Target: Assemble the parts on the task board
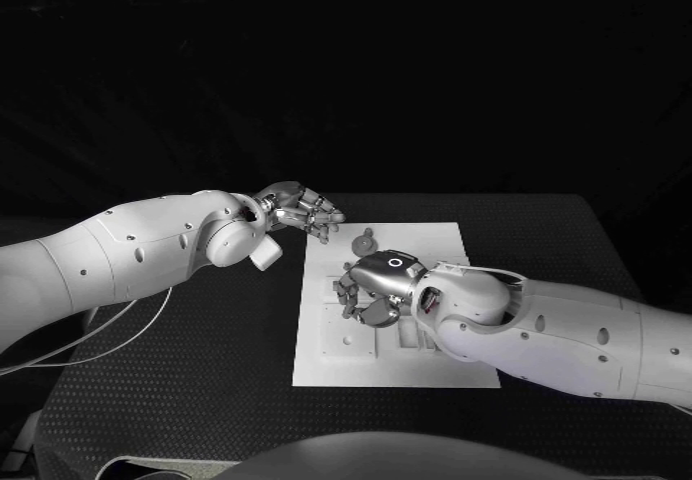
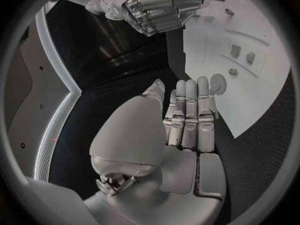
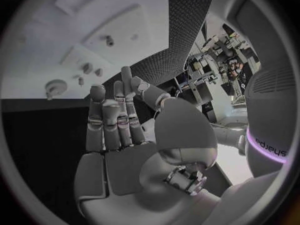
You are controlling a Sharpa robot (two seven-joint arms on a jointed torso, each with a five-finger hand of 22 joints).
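The board is seen lying flat in the middle of the black table, its long side running away from the robot. Small grey parts are seen on it: a round part lies near the far edge, and further small pieces are seated in the recessed area toward the middle, partly hidden by the right hand.

The left hand is held above the table just beside the far left corner of the board, apart from its surface. In the left wrist view its fingers are seen stretched out straight, side by side, with nothing between them and the thumb; the hand is empty and extended. The round part is seen on the board just beyond the fingertips.

The right hand is held over the middle of the board, fingers pointing down toward the left half. In the right wrist view its fingers are seen bent, with the thumb closed toward them, and a small part is held between them. No fingertip touches the board.
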